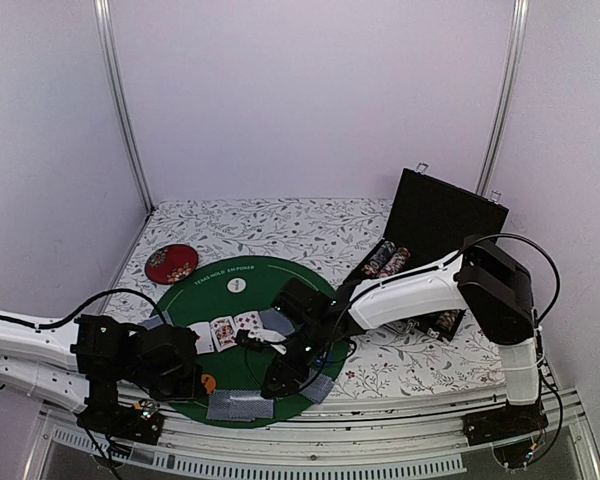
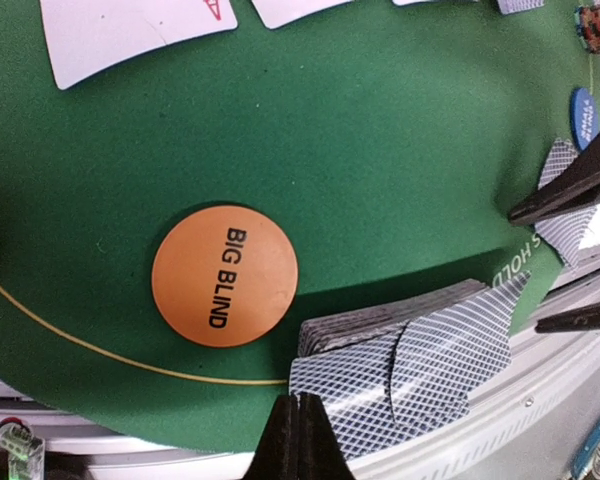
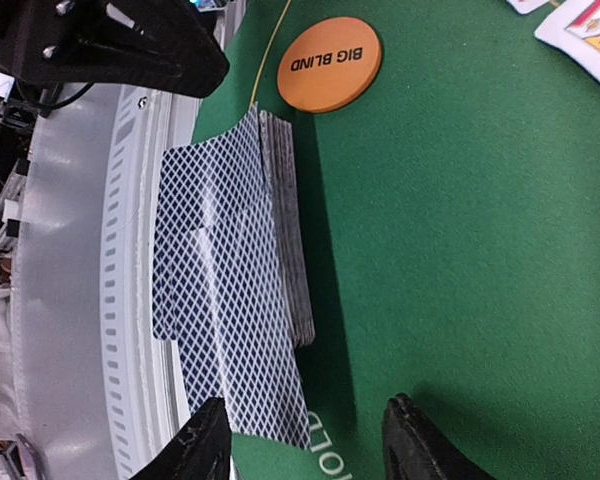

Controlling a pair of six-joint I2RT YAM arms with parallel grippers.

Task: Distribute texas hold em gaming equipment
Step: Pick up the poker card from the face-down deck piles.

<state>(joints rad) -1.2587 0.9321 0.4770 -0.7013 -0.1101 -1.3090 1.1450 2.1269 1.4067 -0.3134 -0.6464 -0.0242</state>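
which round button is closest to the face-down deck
The orange button marked BIG BLIND, just beside the deck; the blue button and white button lie farther away.

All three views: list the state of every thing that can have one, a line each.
Black hard case: open, lid upright.
Striped poker chips: in rows inside the case.
Deck of blue-grey patterned cards: face down, stacked, top cards skewed.
White playing cards: face up on the green mat.
Orange round BIG BLIND button: flat, label up.
Left gripper: shut, empty.
Right gripper: open, holding nothing.
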